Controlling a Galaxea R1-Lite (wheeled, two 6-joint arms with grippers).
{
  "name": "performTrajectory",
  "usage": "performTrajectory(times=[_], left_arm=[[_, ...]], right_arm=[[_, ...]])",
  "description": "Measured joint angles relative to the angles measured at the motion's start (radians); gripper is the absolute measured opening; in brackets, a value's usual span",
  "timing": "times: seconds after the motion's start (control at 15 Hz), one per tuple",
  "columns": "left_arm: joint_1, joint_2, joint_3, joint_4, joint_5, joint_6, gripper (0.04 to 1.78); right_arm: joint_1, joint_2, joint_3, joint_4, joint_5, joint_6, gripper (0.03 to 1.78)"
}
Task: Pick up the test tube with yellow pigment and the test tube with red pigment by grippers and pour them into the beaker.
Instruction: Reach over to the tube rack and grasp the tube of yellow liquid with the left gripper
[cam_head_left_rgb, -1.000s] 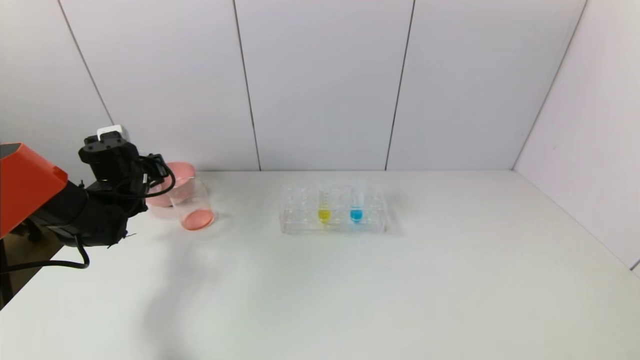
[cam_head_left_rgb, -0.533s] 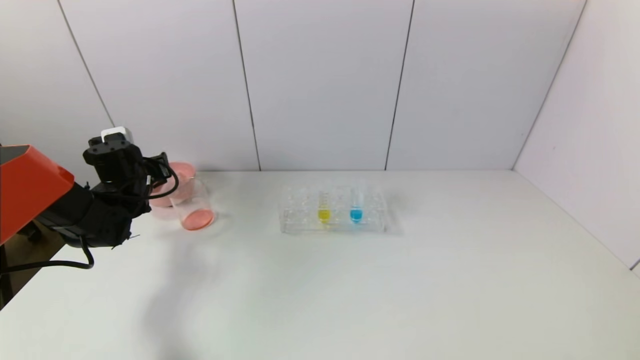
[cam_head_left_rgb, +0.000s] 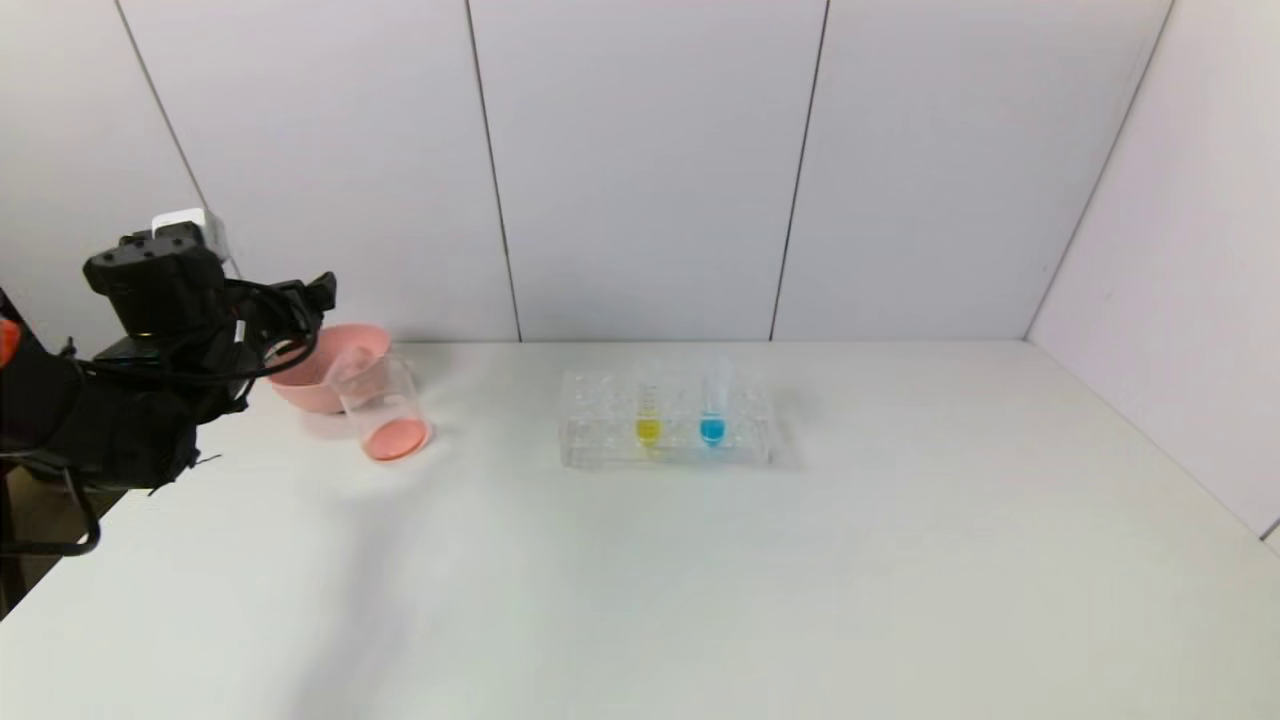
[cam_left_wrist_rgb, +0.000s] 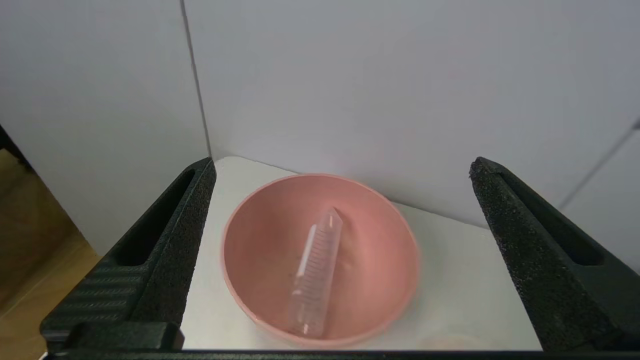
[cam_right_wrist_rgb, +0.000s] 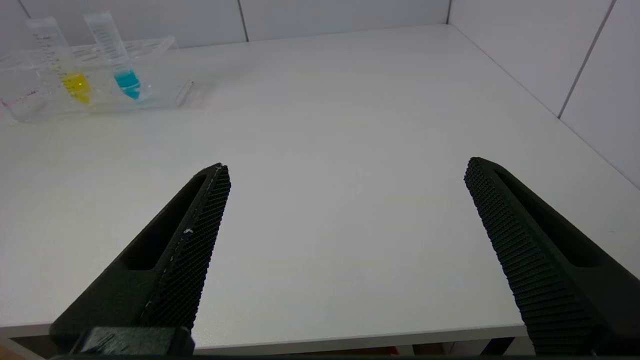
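Left pincer (cam_left_wrist_rgb: 340, 210): spread, empty. Below it, emptied clear graduated tube (cam_left_wrist_rgb: 316, 280) lay in round pink bowl (cam_left_wrist_rgb: 240, 280). Risk: clipping glass beaker (cam_head_left_rgb: 383, 408) nearby when swinging away.

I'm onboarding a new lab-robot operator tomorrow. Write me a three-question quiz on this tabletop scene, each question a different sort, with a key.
1. True or false: the left gripper grips a tube.
2. What lies in the pink bowl? A) blue-liquid tube B) empty clear tube C) beaker
3. Fill in: the liquid in the beaker is ____.

Key: 1 false, its jaws stand open above the bowl. 2 B. 3 red; the yellow tube and the blue tube stand in the clear rack.
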Motion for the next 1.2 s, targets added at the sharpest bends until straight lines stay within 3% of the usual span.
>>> performTrajectory(times=[0.33,0.47,0.53,0.67,0.8,1.0,1.2], left_arm=[[-0.019,-0.316,0.253,0.175,-0.427,0.003,1.76],[-0.094,-0.415,0.327,0.246,-0.544,0.004,1.76],[-0.153,-0.454,0.357,0.27,-0.555,0.004,1.76],[-0.293,-0.502,0.398,0.291,-0.504,0.003,1.76],[-0.476,-0.514,0.421,0.294,-0.381,0.0,1.76],[-0.742,-0.443,0.419,0.238,-0.106,-0.005,1.76],[-0.89,-0.281,0.37,0.106,0.176,-0.003,1.76]], right_arm=[[0.0,0.0,0.0,0.0,0.0,0.0,1.71],[0.0,0.0,0.0,0.0,0.0,0.0,1.71],[0.0,0.0,0.0,0.0,0.0,0.0,1.71],[0.0,0.0,0.0,0.0,0.0,0.0,1.71],[0.0,0.0,0.0,0.0,0.0,0.001,1.71],[0.0,0.0,0.0,0.0,0.0,0.0,1.71],[0.0,0.0,0.0,0.0,0.0,0.0,1.71]])
